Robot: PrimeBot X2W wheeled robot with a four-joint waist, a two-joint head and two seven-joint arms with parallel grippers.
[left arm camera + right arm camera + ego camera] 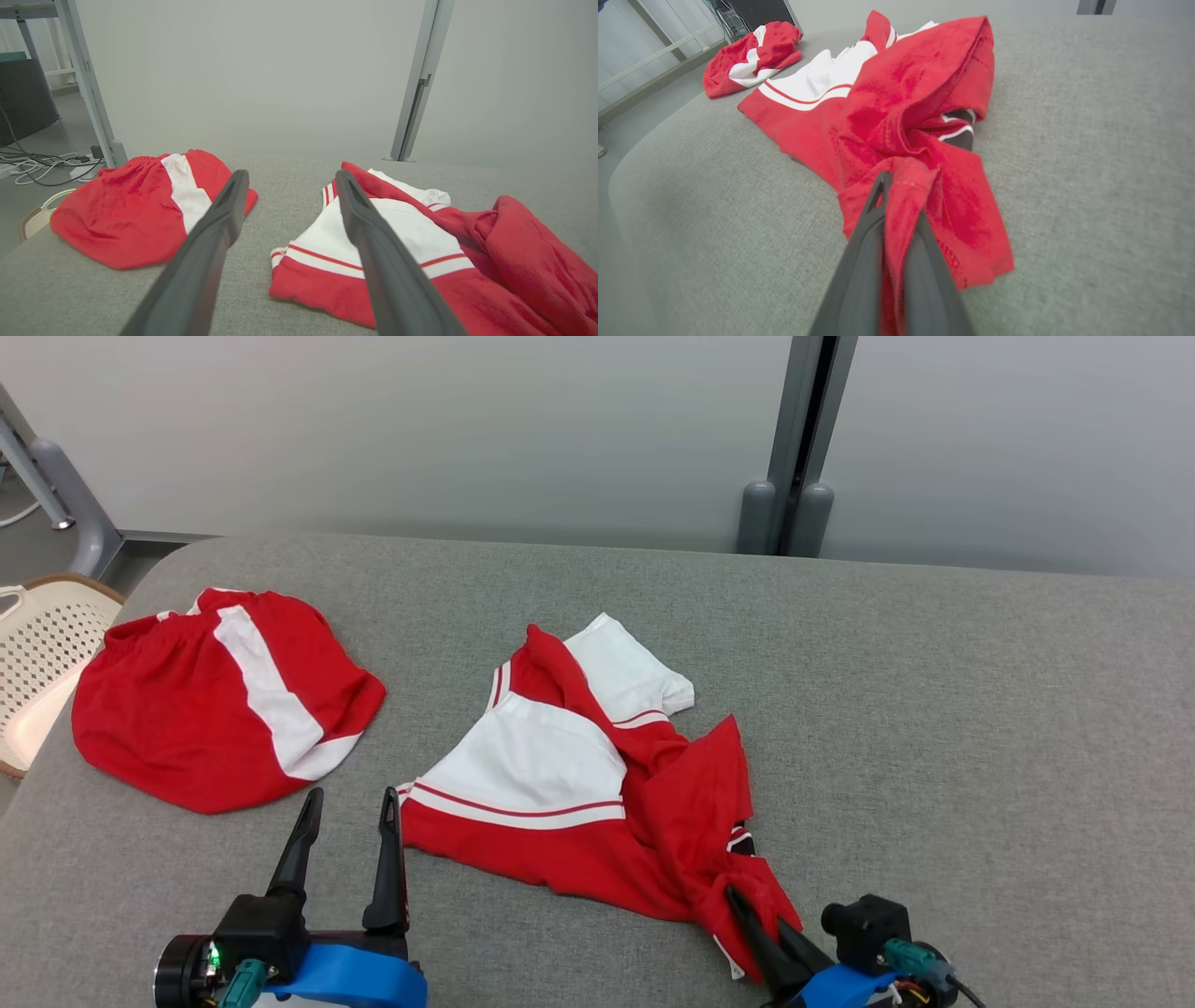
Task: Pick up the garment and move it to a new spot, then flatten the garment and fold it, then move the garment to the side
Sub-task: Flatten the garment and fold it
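Folds and creases run through the garment [560,775], a red and white top lying crumpled near the middle of the grey surface [934,728]. Its white panel with thin red stripes faces up on the robot's left side, and its red part is bunched and twisted toward the right. The right gripper [758,919] is at the near end of that red part, clenched on a pinch of the red cloth. In the right wrist view the cloth comes up between the two dark fingers and drapes over one of them. The rest of the garment lies on the surface.

The left gripper [352,798] is released, its fingers spread wide and holding nothing. It sits just in front of the garment's near left corner, with grey surface showing between its fingertips.

A pair of red shorts [187,728] with a white stripe lies in a heap further left, apart from the garment. A white basket [37,644] stands beyond the surface's left edge.
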